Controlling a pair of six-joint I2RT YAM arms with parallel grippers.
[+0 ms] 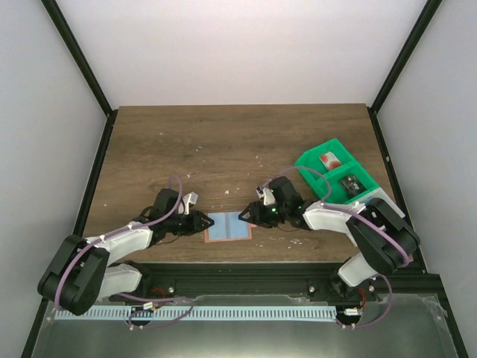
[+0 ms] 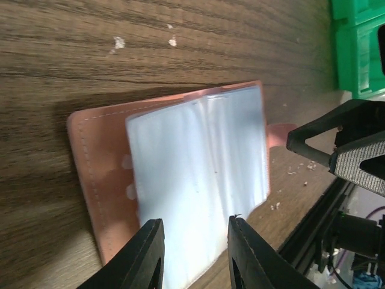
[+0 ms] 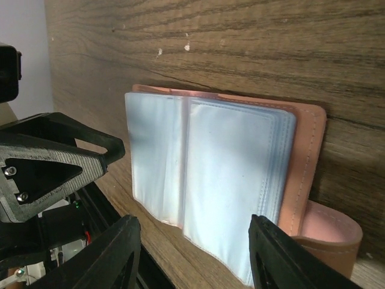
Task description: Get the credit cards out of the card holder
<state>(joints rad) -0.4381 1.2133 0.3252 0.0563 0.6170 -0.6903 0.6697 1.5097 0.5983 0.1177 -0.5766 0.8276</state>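
The card holder (image 1: 228, 227) lies open and flat near the table's front edge, tan-pink outside with pale blue sleeves facing up. It also shows in the left wrist view (image 2: 198, 174) and the right wrist view (image 3: 228, 162). No card shows in its sleeves. My left gripper (image 1: 203, 222) is open at its left edge, jaws over the sleeves (image 2: 195, 224). My right gripper (image 1: 246, 215) is open at its right edge (image 3: 194, 224). A red and white card (image 1: 329, 159) and a dark card (image 1: 350, 182) lie in the green tray. The blue card is out of view.
The green compartment tray (image 1: 309, 160) stands at the right, behind the right arm; its corner shows in the left wrist view (image 2: 346, 48). The table's front rail runs just below the holder. Small crumbs lie on the wood near the holder.
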